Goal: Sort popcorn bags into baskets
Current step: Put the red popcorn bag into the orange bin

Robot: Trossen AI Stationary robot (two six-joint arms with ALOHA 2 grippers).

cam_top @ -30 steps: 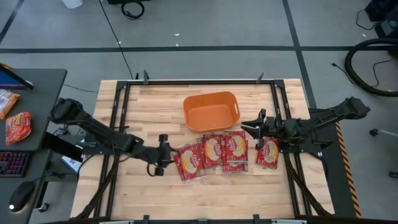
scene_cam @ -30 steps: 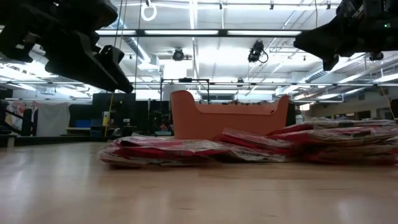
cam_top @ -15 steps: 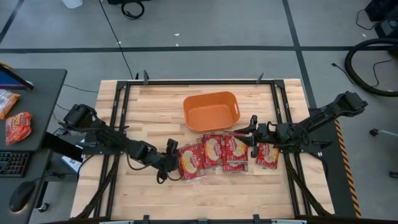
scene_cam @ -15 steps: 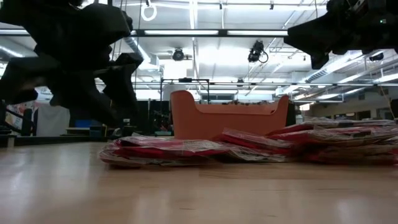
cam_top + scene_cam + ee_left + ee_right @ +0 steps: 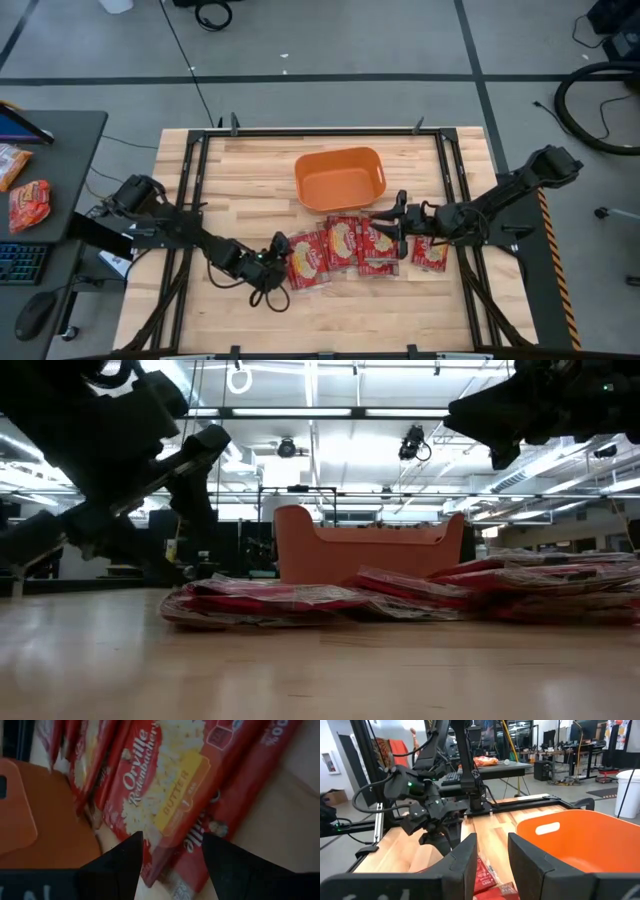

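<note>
Several red popcorn bags lie overlapping in a row on the table in front of the orange basket; the low view shows them as a flat heap. My left gripper is open at the left end of the row. In the left wrist view its fingers stand either side of the leftmost bag, and in the low view it hangs above the heap. My right gripper is open above the bags near the basket's front right corner.
The table's black frame rails run along its left and right sides. On a dark side desk to the left lie a paler orange packet and a keyboard. Bare wood shows left of the basket and along the near edge.
My left gripper has moved toward the table's right and near edge, come down and tipped toward the leftmost bag. My right gripper has moved toward the table's left, from just off the basket's front right corner to over the bags in front of the basket. The bags have stayed where they were.
</note>
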